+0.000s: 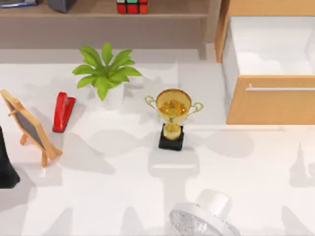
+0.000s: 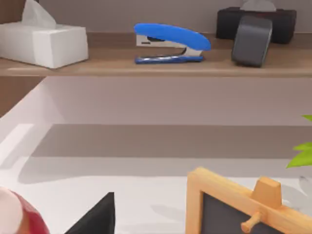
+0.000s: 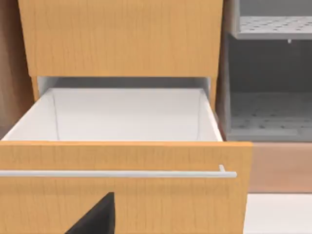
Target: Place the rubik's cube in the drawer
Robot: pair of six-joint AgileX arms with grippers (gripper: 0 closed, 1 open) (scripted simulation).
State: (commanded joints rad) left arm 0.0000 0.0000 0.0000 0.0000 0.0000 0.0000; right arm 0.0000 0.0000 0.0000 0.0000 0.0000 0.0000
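Left gripper (image 2: 97, 217): a dark finger part shows at the edge of the left wrist view; how far the jaws are open cannot be told, and nothing is seen held.
Right gripper (image 3: 95, 217): a dark finger part shows in front of the drawer's front panel; the jaw opening cannot be told.
Left arm (image 1: 6, 167): dark, at the table's left edge, far left of the trophy cup.
Trophy cup (image 1: 173, 115): gold, upright on a black base, near the table's middle; it is the landmark here.
Rubik's cube (image 1: 132, 6): on the brown shelf (image 1: 162, 14), behind the trophy cup and a little to its left, well apart from the drawer.
Drawer (image 1: 270, 103): pulled open, to the right of the trophy cup; white inside, silver handle bar across the front.
Potted plant (image 1: 106, 73): to the left of the trophy cup and slightly behind it.
Red stapler (image 1: 62, 111): further left, beyond the plant.
Small chalkboard (image 1: 29, 127): on a wooden easel, left of the red stapler.
Blue stapler (image 2: 170, 44): on the shelf, between a white tissue box (image 2: 44, 41) and a dark grey object (image 2: 252, 39).
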